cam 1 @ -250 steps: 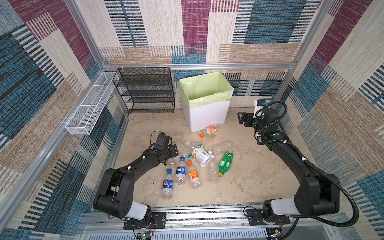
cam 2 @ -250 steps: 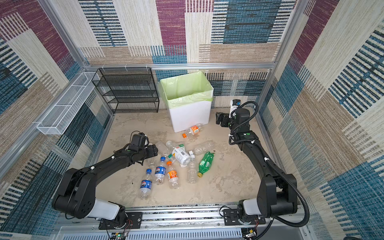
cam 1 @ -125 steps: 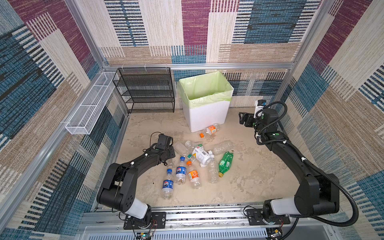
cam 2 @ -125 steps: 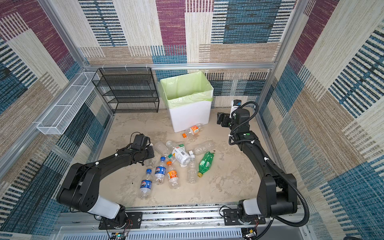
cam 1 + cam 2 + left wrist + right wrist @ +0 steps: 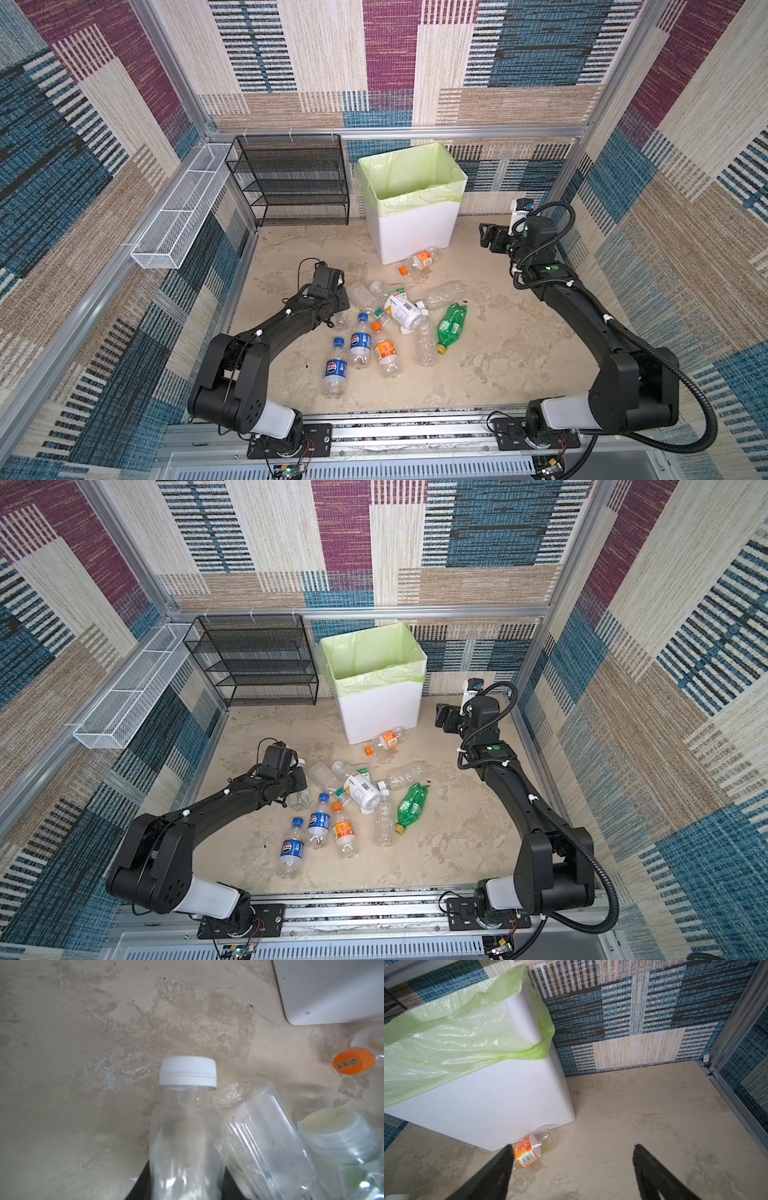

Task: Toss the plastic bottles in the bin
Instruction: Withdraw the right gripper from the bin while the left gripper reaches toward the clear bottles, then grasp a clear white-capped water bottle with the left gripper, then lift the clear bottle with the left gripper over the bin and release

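Several plastic bottles lie in a heap mid-floor, among them a green one (image 5: 451, 324), a white-labelled one (image 5: 401, 309) and two blue-labelled ones (image 5: 359, 340). My left gripper (image 5: 337, 305) (image 5: 186, 1188) is low at the heap's left edge, shut on a clear white-capped bottle (image 5: 187, 1126) (image 5: 300, 796). An orange-labelled bottle (image 5: 420, 260) (image 5: 527, 1154) lies against the front of the white bin (image 5: 411, 232) (image 5: 488, 1105), which has a pale green liner. My right gripper (image 5: 486, 239) (image 5: 573, 1147) hovers open and empty to the right of the bin.
A black wire-mesh rack (image 5: 291, 183) stands left of the bin against the back wall. A white wire basket (image 5: 178, 224) hangs on the left wall. Another clear bottle (image 5: 259, 1136) lies against the held one. Metal frame rails edge the floor.
The left jaws have closed on the clear white-capped bottle. The right gripper has stayed beside the bin, its jaws a little narrower.
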Robot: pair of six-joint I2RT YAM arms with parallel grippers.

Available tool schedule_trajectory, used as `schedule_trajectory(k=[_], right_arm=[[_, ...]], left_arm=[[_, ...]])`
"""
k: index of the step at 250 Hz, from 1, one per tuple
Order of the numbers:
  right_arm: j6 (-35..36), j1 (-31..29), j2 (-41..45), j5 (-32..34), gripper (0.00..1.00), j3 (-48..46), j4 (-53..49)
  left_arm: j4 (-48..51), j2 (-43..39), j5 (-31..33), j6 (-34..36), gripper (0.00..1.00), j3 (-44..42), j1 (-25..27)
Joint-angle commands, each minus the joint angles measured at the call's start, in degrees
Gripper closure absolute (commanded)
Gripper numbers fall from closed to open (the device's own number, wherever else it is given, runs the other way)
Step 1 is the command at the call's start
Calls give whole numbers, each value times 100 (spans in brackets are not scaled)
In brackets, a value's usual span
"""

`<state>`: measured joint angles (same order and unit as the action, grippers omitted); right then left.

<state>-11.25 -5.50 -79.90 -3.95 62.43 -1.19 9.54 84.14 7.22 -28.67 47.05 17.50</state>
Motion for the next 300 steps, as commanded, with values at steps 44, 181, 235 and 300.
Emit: schedule_trajectory(k=[44,181,235,300], right_arm=[[-17,5,-7,63,11,49,23],[-83,5,364,139,15,-14,53],[-142,5,695,157,16,-320,295],[-362,5,844,5,17,-581,763]], left_arm=[[-61,-1152,483,450,70,20,-7],[-4680,-3309,-1777,2158,64,69,16],[-6141,-3065,-2293,2212,64,548,24],[-7130,-1189,-2178,1639,64,2290,21]])
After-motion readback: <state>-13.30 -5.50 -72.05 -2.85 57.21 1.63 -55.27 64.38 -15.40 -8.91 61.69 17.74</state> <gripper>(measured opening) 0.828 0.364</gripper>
